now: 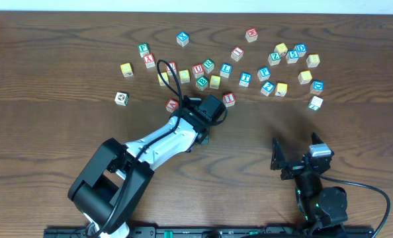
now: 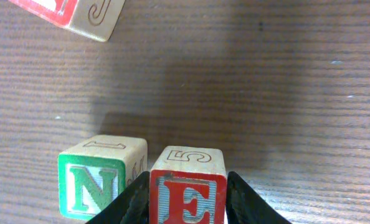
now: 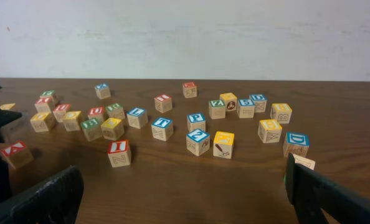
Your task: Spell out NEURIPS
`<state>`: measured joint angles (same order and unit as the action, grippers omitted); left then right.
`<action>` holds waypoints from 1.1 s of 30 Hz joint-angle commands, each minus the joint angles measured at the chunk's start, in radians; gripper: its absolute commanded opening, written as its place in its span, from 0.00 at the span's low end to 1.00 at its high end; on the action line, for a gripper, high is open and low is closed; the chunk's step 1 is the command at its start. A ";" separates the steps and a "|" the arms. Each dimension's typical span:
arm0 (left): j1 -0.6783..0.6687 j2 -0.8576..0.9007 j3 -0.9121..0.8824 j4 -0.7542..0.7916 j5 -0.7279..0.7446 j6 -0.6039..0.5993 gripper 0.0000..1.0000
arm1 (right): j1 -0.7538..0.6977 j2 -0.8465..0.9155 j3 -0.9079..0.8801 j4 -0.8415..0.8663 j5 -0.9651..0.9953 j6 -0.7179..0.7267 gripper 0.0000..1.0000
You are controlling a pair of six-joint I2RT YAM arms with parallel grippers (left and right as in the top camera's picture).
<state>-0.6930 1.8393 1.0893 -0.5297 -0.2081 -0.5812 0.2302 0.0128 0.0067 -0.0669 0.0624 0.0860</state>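
In the left wrist view my left gripper [image 2: 188, 186] is shut on a red-framed E cube [image 2: 188, 199], which stands on the table. A green-framed N cube [image 2: 98, 180] stands close beside it on its left. In the overhead view the left gripper [image 1: 205, 127] covers both cubes. A red I cube [image 1: 229, 99] lies just right of it and also shows in the right wrist view [image 3: 118, 151]. A red U cube [image 1: 198, 69] and a blue P cube [image 3: 196, 121] lie in the scatter. My right gripper [image 1: 296, 157] is open and empty, and its fingers show in the right wrist view [image 3: 182, 186].
Several other letter cubes are scattered across the far half of the wooden table [image 1: 64, 132]. A red cube with a J side [image 2: 79, 15] lies ahead of the left gripper. A lone white cube [image 1: 122, 98] sits at the left.
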 commanded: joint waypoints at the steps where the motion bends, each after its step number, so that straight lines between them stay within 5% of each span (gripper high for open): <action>1: 0.002 0.003 -0.005 0.008 -0.002 0.031 0.36 | -0.008 -0.001 -0.001 -0.004 -0.002 -0.013 0.99; 33: 0.003 0.003 -0.005 0.026 -0.011 0.046 0.36 | -0.008 -0.001 -0.001 -0.004 -0.002 -0.013 0.99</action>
<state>-0.6930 1.8393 1.0893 -0.5076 -0.2085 -0.5480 0.2302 0.0128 0.0067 -0.0669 0.0624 0.0860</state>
